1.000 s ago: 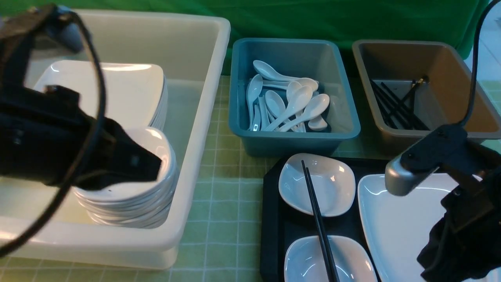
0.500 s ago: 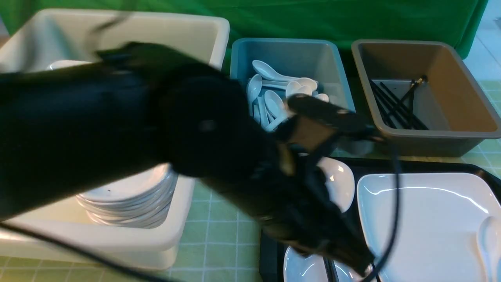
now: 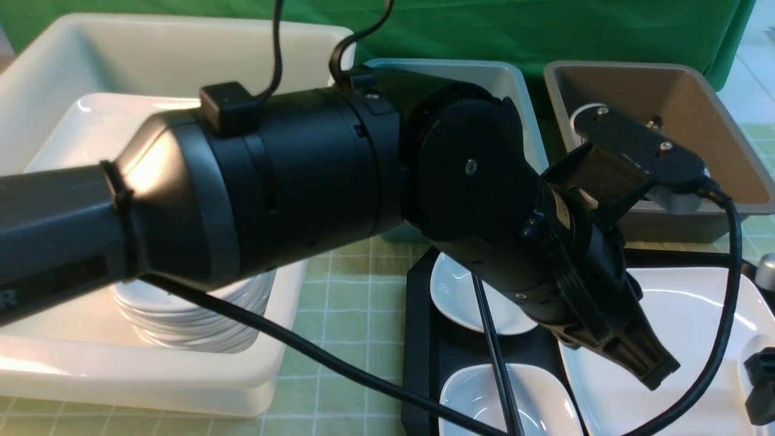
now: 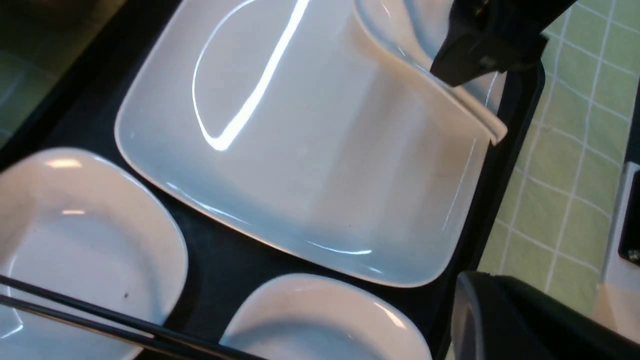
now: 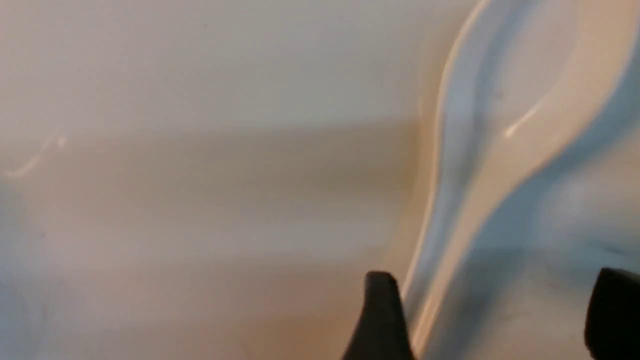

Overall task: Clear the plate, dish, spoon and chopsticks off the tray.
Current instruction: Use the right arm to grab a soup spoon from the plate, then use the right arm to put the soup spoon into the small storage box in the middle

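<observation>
Green checked cloth (image 3: 351,315) covers the table; at its left stands a big white plastic tub (image 3: 181,54). From there the left gripper (image 3: 657,370), pressed together and empty, reaches over the black rectangular tray (image 3: 418,339), where thin black chopsticks (image 3: 493,351) bridge two small deep white dishes (image 3: 466,290). Right of them lies the large glossy white plate (image 3: 684,303), bearing the white ceramic soup spoon (image 5: 500,150). The right gripper (image 5: 495,285) straddles its handle, spread. Risk: the glazed handle may squirt out on closing, or both arms collide over the plate.
</observation>
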